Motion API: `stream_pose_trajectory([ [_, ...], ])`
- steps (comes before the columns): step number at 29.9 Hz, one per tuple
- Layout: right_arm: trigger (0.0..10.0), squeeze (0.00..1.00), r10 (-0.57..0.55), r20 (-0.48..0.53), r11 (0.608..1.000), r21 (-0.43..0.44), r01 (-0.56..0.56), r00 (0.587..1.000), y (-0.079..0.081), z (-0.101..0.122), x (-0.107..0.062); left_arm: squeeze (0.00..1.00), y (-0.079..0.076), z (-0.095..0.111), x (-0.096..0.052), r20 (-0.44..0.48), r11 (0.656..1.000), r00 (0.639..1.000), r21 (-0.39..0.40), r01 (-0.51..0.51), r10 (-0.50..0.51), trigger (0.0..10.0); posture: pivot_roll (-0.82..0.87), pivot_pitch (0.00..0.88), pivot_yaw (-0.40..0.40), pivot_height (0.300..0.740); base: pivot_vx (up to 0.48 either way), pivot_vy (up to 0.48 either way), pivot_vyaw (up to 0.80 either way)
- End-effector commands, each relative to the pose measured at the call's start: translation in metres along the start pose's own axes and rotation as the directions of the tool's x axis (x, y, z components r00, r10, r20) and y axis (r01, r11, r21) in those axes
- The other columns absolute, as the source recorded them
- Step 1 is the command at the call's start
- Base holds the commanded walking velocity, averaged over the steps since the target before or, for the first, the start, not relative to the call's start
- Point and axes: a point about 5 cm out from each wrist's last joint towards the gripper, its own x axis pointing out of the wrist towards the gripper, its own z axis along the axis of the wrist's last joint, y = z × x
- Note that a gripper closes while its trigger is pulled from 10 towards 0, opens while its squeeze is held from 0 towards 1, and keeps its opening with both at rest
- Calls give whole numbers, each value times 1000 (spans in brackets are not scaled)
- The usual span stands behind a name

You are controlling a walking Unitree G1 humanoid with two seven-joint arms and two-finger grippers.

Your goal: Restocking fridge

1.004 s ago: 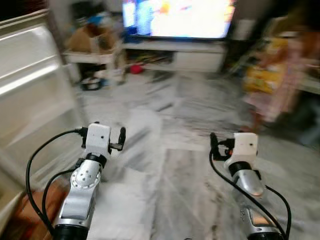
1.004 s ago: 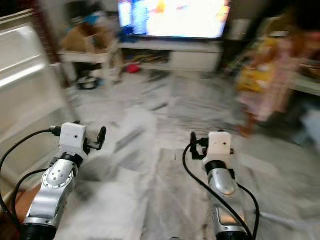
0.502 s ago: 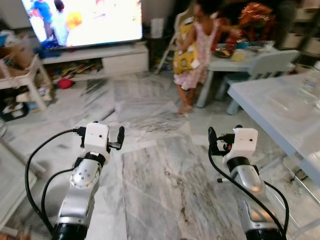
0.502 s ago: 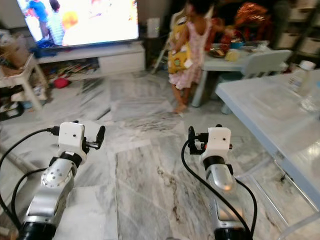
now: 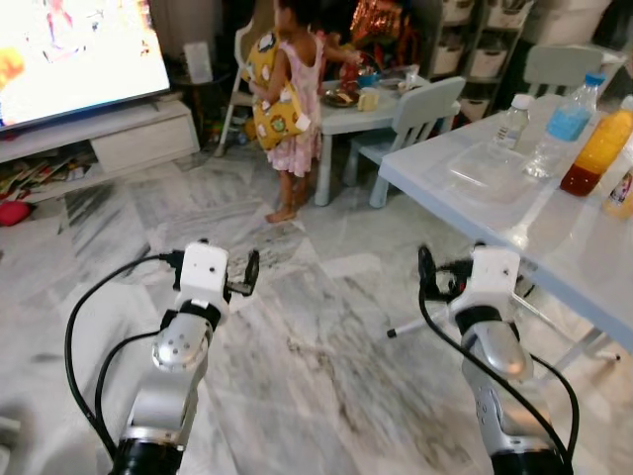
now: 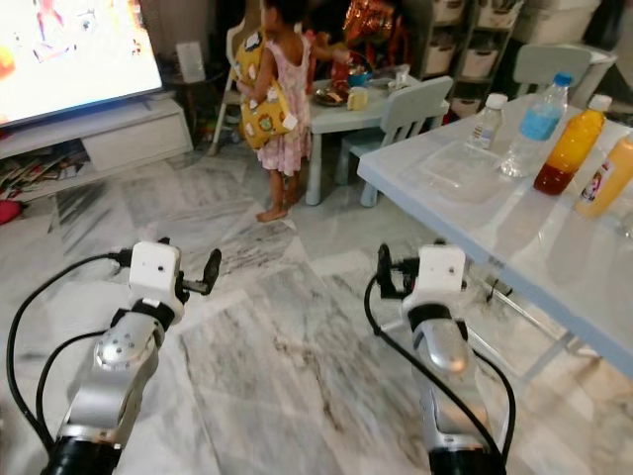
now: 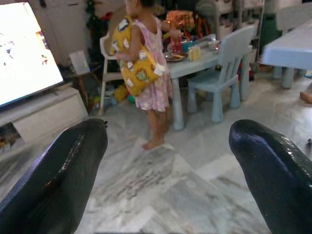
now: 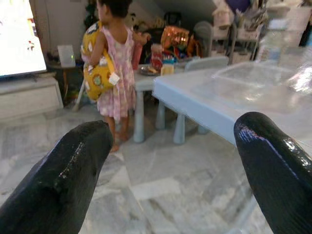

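From the head we look forward and down over both arms at a marble floor [image 5: 326, 346], with the two eye views sharing nearly the same scene, slightly offset sideways. Our left wrist camera looks low along the left claw [image 7: 165, 161] toward a person in a pink dress [image 7: 148, 73] at a small table [image 7: 195, 61]. Our right wrist camera looks along the right claw [image 8: 170, 165], sharing that person and, somewhat blurred, the near bench [image 8: 229, 97].
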Motion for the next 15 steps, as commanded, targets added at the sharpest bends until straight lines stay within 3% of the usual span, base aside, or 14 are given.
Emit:
stream_pose_trajectory([
  [1, 10000, 0, 25, 14, 1000, -1, -25, 1000, 6, 4, 2, 0, 3, 2, 0, 4, 1000, 1000, 2, -4, 4, 10000, 28, 9, -12, 740, 386, 281, -800],
  [11, 10000, 0, 39, 30, 999, -4, -39, 999, 8, 8, -1, 0, -2, 4, -1, 35, 1000, 999, -9, -1, 1, 10000, 16, 8, -14, 740, 388, 283, -800],
  [15, 10000, 0, 69, 40, 998, -7, -68, 997, 17, 10, -4, 0, -3, 1, -5, 28, 1000, 1000, -17, 4, -3, 10000, 1, 12, -7, 740, 399, 265, -800],
])
